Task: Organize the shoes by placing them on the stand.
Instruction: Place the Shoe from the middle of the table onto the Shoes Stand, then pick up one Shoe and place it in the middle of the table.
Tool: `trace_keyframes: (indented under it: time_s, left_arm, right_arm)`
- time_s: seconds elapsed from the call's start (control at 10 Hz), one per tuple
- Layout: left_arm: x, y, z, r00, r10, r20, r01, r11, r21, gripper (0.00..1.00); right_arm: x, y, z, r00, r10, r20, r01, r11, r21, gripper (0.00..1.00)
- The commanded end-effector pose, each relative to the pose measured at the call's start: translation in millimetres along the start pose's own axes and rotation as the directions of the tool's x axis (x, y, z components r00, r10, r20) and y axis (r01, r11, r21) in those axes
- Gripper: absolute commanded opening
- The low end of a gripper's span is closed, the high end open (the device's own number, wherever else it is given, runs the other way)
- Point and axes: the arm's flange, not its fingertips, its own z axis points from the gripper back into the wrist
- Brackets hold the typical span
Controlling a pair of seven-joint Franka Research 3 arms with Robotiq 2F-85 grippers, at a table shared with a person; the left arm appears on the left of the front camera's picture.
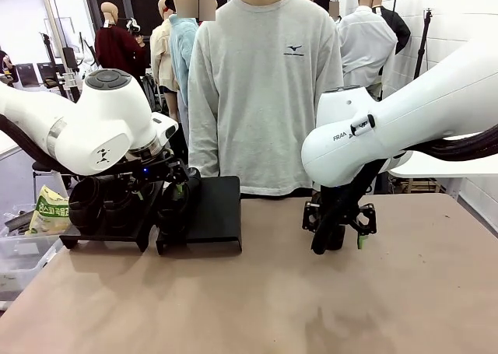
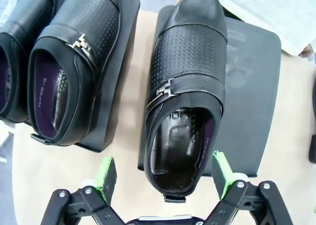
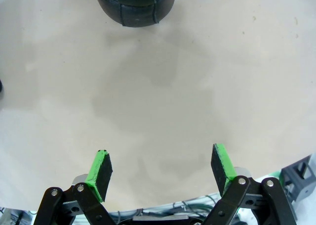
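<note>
The left gripper (image 2: 165, 178) stands wide open over the stand, its green pads (image 2: 106, 173) apart on either side of a shoe's heel and clear of the leather; it holds nothing. That shoe (image 2: 185, 94) lies on the right platform (image 2: 254, 86) in the left wrist view, along that platform's near-left part, toe pointing away from the gripper, heel just over the platform's edge. It is black, with a dotted band across the top and a small metal buckle (image 2: 164, 90). The rest of that platform's top is bare.

Just beside it, across a narrow strip of table, sits the second platform (image 2: 118, 71). It carries two more shoes side by side: one in full sight (image 2: 74, 71) with the same buckle and a purple lining, and another (image 2: 15, 62) cut off by the picture's edge.

In the front view the left arm (image 1: 93, 128) hangs over both platforms at the table's far left, hiding part of the shoes.

The right gripper (image 3: 160, 173) is also open wide and empty, its pads spread above bare table (image 3: 163, 96). Ahead of it, at the top edge of the right wrist view, shows the heel end of another black shoe (image 3: 136, 5), lying on the table well apart from the fingers. In the front view this gripper (image 1: 340, 233) points down at the table's right of centre.

A person in a grey sweatshirt (image 1: 264, 82) stands at the far side, behind the stand.
</note>
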Motion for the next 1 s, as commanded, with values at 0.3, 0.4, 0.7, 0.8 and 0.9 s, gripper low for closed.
trace_keyframes:
  time_s: [0.3, 0.4, 0.7, 0.8, 0.9]
  left_arm:
    - [0.7, -0.9, -0.2, 1.000, -0.001, 0.004, 0.001, 1.000, -0.005, 1.00]
    - [0.7, -0.9, -0.2, 1.000, -0.001, 0.004, 0.001, 1.000, -0.005, 1.00]
    - [0.7, -0.9, -0.2, 1.000, -0.001, 0.004, 0.001, 1.000, -0.005, 1.00]
    - [0.7, -0.9, -0.2, 1.000, -0.001, 0.004, 0.001, 1.000, -0.005, 1.00]
    - [0.7, -0.9, -0.2, 1.000, -0.001, 0.004, 0.001, 1.000, -0.005, 1.00]
  right_arm:
    - [0.8, 0.8, 0.6, 1.000, 0.013, 0.002, -0.013, 1.000, 0.001, 1.00]
    - [0.8, 0.8, 0.6, 1.000, 0.013, 0.002, -0.013, 1.000, 0.001, 1.00]
    - [0.8, 0.8, 0.6, 1.000, 0.013, 0.002, -0.013, 1.000, 0.001, 1.00]
    - [0.8, 0.8, 0.6, 1.000, 0.013, 0.002, -0.013, 1.000, 0.001, 1.00]
    - [0.8, 0.8, 0.6, 1.000, 0.013, 0.002, -0.013, 1.000, 0.001, 1.00]
